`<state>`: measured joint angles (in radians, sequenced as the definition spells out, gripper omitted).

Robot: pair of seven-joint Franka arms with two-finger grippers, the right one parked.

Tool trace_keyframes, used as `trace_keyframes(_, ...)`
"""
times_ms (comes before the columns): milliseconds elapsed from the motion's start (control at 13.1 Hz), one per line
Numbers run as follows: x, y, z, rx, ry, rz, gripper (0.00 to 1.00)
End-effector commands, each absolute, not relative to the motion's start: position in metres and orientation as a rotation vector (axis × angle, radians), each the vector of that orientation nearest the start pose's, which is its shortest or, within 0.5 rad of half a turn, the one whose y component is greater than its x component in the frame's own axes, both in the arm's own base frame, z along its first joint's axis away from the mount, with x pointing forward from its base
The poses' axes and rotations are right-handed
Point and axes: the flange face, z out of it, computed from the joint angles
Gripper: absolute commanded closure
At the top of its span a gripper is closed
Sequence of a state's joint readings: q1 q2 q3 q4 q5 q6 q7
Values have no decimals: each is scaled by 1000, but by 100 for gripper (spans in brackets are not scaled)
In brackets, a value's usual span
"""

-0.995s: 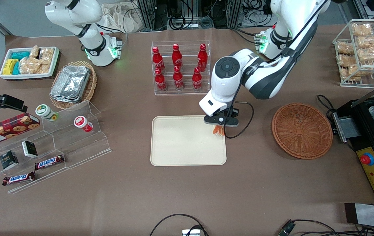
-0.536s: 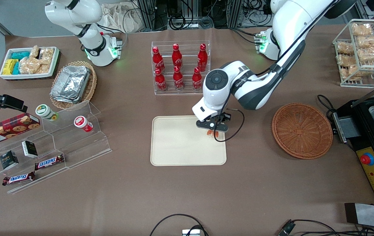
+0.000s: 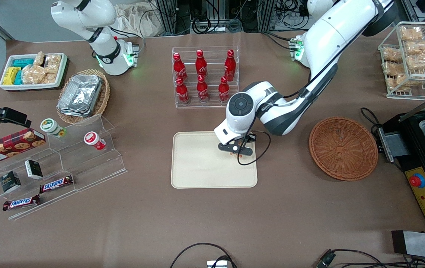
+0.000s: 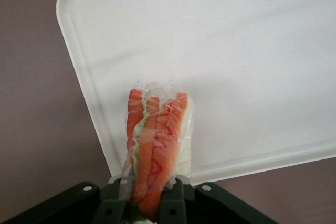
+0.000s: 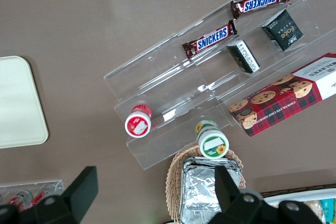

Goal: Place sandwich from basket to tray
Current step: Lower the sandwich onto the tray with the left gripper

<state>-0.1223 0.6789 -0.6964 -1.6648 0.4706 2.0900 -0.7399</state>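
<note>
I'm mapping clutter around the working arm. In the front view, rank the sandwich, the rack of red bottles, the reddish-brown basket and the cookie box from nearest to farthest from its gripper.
From the gripper, above the tray:
1. Sandwich, clamped between its fingers.
2. Rack of red bottles, farther from the camera.
3. Basket, toward the working arm's end.
4. Cookie box, toward the parked arm's end.

You see the dark two-finger gripper [image 4: 153,203] clamped on the small clear-wrapped wedge sandwich [image 4: 156,145] (orange filling edge showing, pale green between the layers). It hangs over a rounded corner of the flat cream-beige plastic tray [image 4: 241,56], which lies on the brown table surface [image 4: 37,108].
</note>
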Motion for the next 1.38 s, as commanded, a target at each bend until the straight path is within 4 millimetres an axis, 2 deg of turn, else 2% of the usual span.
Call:
trace_keyframes(0, 519, -439, 267, -3089, 375, 95, 84)
trace_keyframes(230, 523, -438, 250, -3078, 354, 94, 84)
trace_keyframes(459, 532, -437, 247, -3094, 331, 99, 84)
trace_keyframes(612, 540, -430, 241, -3095, 288, 101, 84)
trace_keyframes(918, 546, -423, 234, -3095, 235, 97, 84)
trace_keyframes(995, 547, -422, 233, -3095, 210, 94, 81)
trace_keyframes(1071, 547, -421, 228, -3097, 190, 102, 76)
trace_keyframes(1148, 547, -422, 227, -3101, 187, 98, 62)
trace_keyframes(1224, 548, -422, 228, -3102, 187, 97, 36)
trace_keyframes(1301, 547, -423, 229, -3103, 189, 94, 21)
